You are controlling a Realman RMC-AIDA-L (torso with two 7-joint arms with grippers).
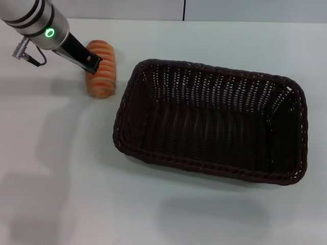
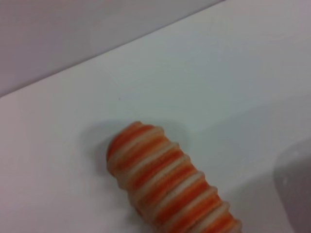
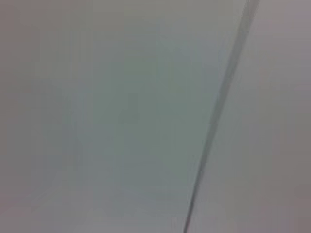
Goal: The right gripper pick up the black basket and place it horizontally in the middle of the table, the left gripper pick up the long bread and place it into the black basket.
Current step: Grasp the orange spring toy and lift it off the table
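Already the left gripper (image 1: 93, 62) sat over the long bread (image 1: 101, 70) at the table's (image 1: 61, 194) far left; whether its fingers gripped the loaf I could not tell. Right of it lay the black basket (image 1: 212, 120), mid-table. An off-centre grip might let the rounded loaf roll or slip away.
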